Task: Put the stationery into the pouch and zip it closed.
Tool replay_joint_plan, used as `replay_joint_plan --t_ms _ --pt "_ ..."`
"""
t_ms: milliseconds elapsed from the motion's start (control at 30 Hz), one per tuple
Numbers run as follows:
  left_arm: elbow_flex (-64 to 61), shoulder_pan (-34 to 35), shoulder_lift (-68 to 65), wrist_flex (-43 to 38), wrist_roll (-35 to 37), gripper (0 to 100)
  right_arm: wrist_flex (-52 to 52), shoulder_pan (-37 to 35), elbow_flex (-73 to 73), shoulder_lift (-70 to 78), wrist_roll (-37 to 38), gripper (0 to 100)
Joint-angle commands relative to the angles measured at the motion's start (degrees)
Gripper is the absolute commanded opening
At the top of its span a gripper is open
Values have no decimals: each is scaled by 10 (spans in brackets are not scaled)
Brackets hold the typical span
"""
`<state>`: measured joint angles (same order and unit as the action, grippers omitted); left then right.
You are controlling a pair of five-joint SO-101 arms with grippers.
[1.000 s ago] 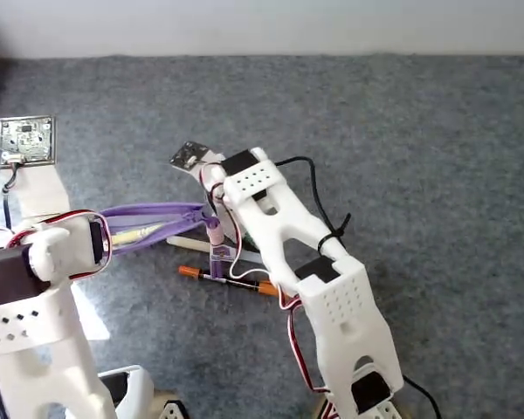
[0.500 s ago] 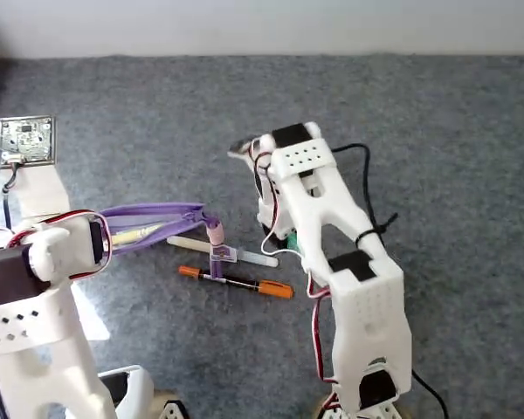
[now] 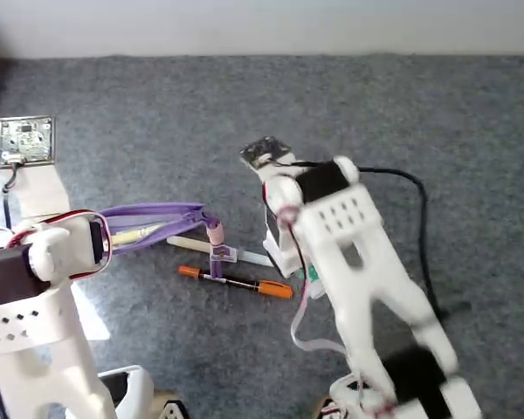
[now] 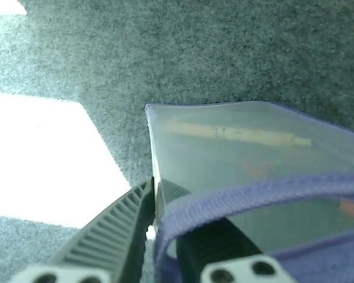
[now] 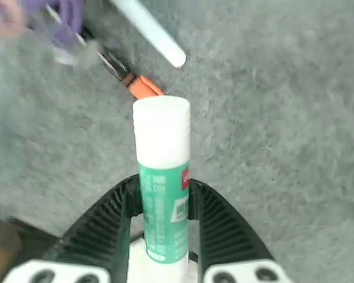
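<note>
The right gripper has its fingers clamped on a green-and-white glue stick, just at three o'clock of the orange pen and white pen on the grey worktop. At nine o'clock, the left gripper pinches the purple pouch by its end.

The left arm and right arm are white plastic with dotted vent holes, black motor blocks and red, white and black cables, while the left end effector and right end effector have ribbed black fingers on white, screw-holed bases.
</note>
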<state>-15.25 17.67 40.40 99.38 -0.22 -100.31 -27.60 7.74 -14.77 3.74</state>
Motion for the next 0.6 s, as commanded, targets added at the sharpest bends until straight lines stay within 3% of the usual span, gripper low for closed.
replay_joint_plan --t_ms 0,233,567 --pt "7 -1 0 1 9 12 11 -42 0 -112 -75 9" --pt "7 -2 -1 -2 9 12 215 -163 4 -232 -145 9" --pt "7 -2 -1 -2 9 12 544 -276 34 -217 -173 10"
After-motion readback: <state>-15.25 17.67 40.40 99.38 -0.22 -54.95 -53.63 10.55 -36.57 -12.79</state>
